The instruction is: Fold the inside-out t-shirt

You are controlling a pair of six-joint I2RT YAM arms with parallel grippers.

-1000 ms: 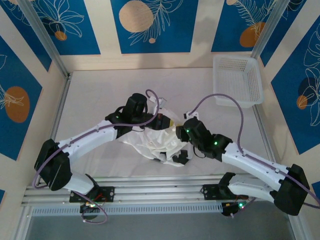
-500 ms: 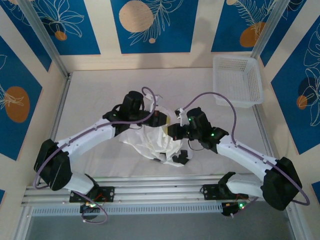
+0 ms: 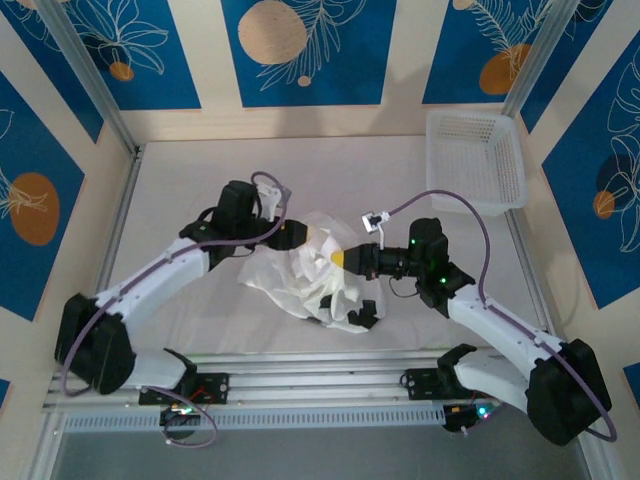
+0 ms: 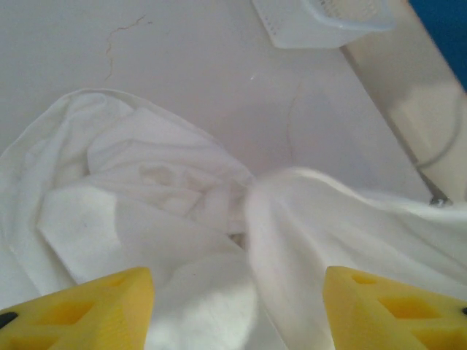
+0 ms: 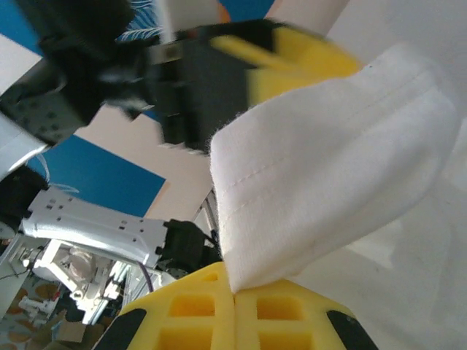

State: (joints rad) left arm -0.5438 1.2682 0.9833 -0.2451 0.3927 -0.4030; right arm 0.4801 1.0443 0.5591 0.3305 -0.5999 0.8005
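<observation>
— Where's your t-shirt (image 3: 305, 275)?
— Crumpled mid-table (image 3: 200, 170) between your arms: thin, white, folds blurring its outline (sleeves indistinguishable). Your right gripper (image 5: 233, 306) is clamped on its stitched hem (image 5: 292, 175); your left gripper (image 4: 237, 292) gapes, holding nothing.

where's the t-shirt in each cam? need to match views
Top external: t-shirt crumpled at centre.
Left wrist: t-shirt spread across the lower frame.
Right wrist: hemmed fold pinched by right gripper.
Landmark: mesh basket, far right corner in top external; upper edge in left wrist.
</observation>
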